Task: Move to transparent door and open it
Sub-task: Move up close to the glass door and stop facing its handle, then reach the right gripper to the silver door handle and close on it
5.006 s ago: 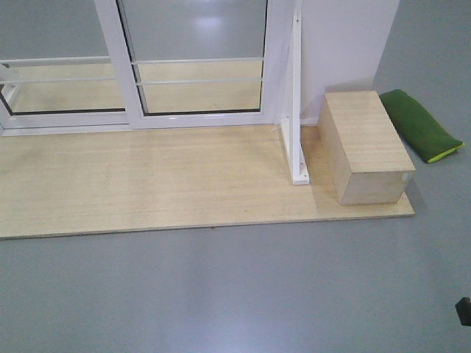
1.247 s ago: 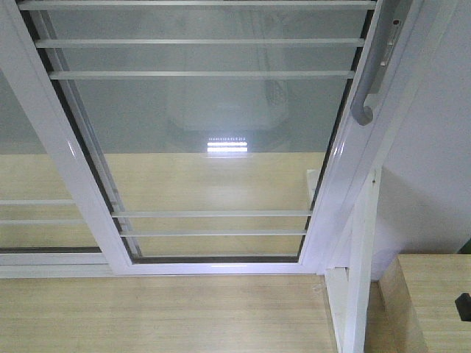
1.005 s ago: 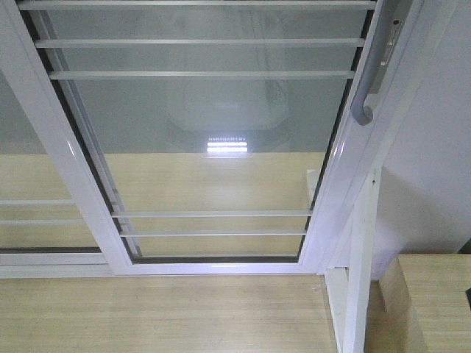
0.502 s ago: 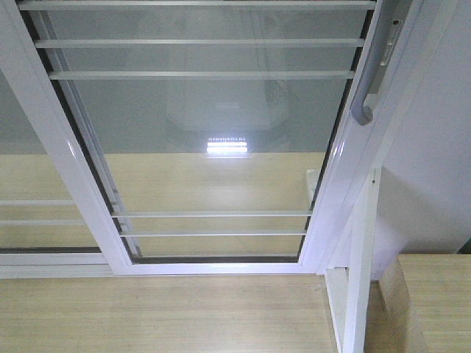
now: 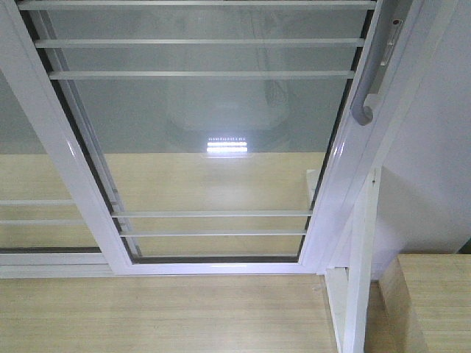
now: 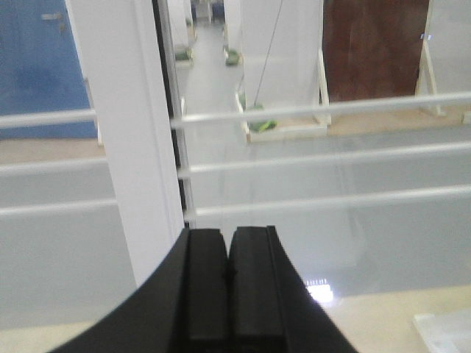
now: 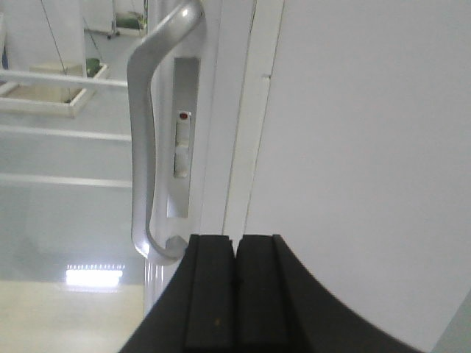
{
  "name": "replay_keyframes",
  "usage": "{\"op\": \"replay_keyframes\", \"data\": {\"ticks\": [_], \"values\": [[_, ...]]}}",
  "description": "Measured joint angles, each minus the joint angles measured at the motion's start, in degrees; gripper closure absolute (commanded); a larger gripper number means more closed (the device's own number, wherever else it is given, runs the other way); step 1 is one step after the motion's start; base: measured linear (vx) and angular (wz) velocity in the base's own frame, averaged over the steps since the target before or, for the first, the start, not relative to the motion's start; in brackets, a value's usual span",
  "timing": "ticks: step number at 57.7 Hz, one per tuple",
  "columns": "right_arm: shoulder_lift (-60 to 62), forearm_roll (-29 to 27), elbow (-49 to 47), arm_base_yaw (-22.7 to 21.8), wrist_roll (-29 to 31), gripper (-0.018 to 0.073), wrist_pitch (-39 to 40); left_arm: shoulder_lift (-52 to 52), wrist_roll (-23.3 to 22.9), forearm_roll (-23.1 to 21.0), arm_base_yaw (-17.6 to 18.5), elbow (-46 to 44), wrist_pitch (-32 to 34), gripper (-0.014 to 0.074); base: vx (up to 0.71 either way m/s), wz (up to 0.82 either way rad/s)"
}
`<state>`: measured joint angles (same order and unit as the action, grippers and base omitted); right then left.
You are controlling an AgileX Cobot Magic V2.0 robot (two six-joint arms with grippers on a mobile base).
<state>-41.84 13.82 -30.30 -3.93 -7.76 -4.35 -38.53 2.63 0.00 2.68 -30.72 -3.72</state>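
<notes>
The transparent door (image 5: pixel 206 118) fills the front view: clear glass with thin white bars in a glossy white frame. Its curved grey handle (image 5: pixel 366 81) sits on the right stile, at the upper right. In the right wrist view the handle (image 7: pixel 143 147) stands upright just left of and beyond my right gripper (image 7: pixel 235 243), which is shut on nothing and not touching it. My left gripper (image 6: pixel 227 243) is also shut and empty. It faces the barred glass (image 6: pixel 331 162) beside a white stile (image 6: pixel 125 132). Neither gripper shows in the front view.
A second barred glass panel (image 5: pixel 29 213) lies at the far left. A bare white post (image 5: pixel 358 272) stands right of the door, with a wooden box (image 5: pixel 434 294) beyond it. A wooden platform (image 5: pixel 162 316) runs below the door. A white wall (image 7: pixel 353 147) is right of the handle.
Five seconds ago the door was far off across the floor; now it fills the view. A dark tip at the right edge has left the front view. In the last half second both my grippers have moved up and are still moving.
</notes>
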Motion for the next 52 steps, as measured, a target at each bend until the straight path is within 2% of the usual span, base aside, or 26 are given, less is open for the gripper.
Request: {"op": "replay_keyframes", "data": {"ticks": [14,22,28,34,43,52], "values": [[-3.4,0.1,0.0,0.0,0.0,0.0164,0.0,-1.0,0.0,0.0,0.0,0.0,-1.5,0.0211,0.00,0.00],[-5.7,-1.4,0.0,0.0,-1.9,0.0055,0.0,-1.0,0.0,0.0,0.0,0.0,-4.1,0.0125,0.00,0.00],[-8.9,-4.8,0.0,0.0,-4.4,0.0044,0.3,-1.0,0.0,0.0,0.0,0.0,-4.9,0.0120,0.00,0.00],[-14.1,-4.6,0.0,0.0,-3.4,0.0043,4.3,-1.0,0.0,0.0,0.0,0.0,-5.2,0.0122,0.00,0.00],[-21.8,0.2,0.0,0.0,-2.6,0.0046,17.9,-1.0,0.0,0.0,0.0,0.0,-5.5,0.0122,0.00,0.00],[-28.7,6.6,-0.1,0.0,-6.0,0.0063,32.0,-1.0,0.0,0.0,0.0,0.0,-5.5,0.0122,0.00,0.00]]}}
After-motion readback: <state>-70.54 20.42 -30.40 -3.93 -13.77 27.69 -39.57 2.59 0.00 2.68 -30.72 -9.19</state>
